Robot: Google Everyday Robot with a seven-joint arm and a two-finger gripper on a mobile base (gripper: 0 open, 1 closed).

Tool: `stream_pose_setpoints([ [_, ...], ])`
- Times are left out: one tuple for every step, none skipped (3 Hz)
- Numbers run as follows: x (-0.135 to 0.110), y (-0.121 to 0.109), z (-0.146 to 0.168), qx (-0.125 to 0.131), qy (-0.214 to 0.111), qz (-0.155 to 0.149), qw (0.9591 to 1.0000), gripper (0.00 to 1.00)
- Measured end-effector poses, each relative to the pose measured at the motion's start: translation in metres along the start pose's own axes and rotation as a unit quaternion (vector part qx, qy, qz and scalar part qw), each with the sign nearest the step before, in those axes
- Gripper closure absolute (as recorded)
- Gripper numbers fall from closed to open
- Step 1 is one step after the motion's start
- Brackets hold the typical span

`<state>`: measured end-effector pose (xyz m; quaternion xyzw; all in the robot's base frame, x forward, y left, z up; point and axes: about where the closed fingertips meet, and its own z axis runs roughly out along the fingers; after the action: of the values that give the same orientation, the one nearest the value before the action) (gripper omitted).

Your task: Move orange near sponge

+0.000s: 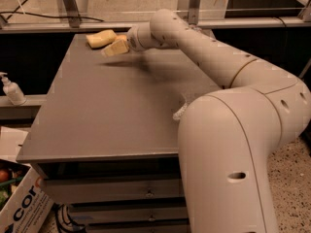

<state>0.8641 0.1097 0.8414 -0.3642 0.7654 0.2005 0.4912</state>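
Currently, gripper [115, 47] hovers just right of sponge [101, 38]; orange [122, 37] sits immediately behind gripper, near sponge. Grip state: cannot tell.

You see the gripper [115, 47] low over the far end of the grey table [107, 115], just beside the sponge [101, 38], which lies flat near the far-left corner. Your arm [209, 52] reaches in from the right. Left of the table, a pump bottle [10, 89] stands on a ledge, with a cardboard box [22, 212] lower down.
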Motion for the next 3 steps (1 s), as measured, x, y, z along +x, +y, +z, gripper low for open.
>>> stream_pose_setpoints([
  [-0.001, 0.006, -0.009, -0.041, -0.019, 0.001, 0.999, 0.0],
  [-0.002, 0.016, -0.029, -0.086, -0.044, -0.012, 0.9952, 0.0],
  [-0.006, 0.018, -0.056, -0.112, -0.067, -0.028, 0.991, 0.0],
])
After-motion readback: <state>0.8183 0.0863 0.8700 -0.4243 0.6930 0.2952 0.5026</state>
